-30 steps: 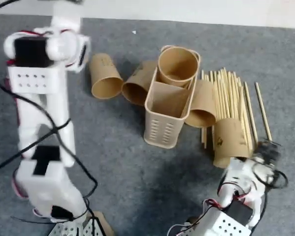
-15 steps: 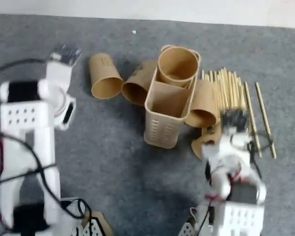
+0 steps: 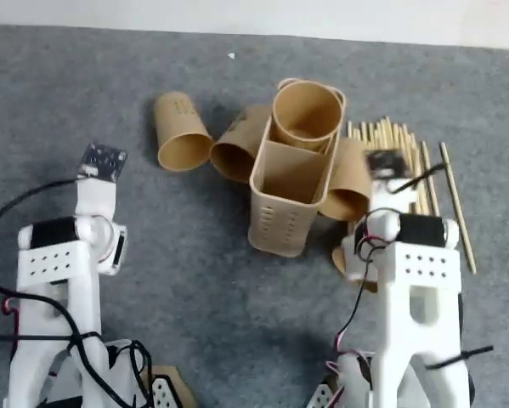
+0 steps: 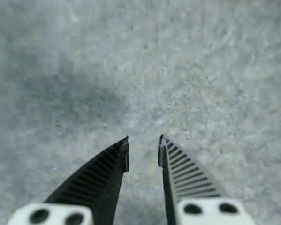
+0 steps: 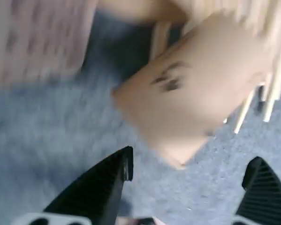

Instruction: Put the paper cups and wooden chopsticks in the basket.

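A beige basket (image 3: 281,197) stands mid-table with one paper cup (image 3: 307,115) upright in its far compartment. Three more cups lie around it: one (image 3: 179,133) at the far left, one (image 3: 235,147) against its left side, one (image 3: 349,183) at its right. The wooden chopsticks (image 3: 409,166) are piled to the right. My right gripper (image 5: 192,161) is wide open just above another lying cup (image 5: 196,89), with the basket (image 5: 37,42) and chopsticks (image 5: 271,84) beside it. My left gripper (image 4: 143,151) hangs over bare carpet, fingers a narrow gap apart and empty.
Grey carpet (image 3: 195,280) covers the table. The left arm (image 3: 67,255) stands at the near left, well away from the cups. The right arm (image 3: 411,255) stands over the near end of the chopstick pile, hiding most of a lying cup (image 3: 349,255).
The left arm has pulled back from the far left toward the near edge. The right arm has risen and swung forward over the cup by the chopsticks, which now lies further left.
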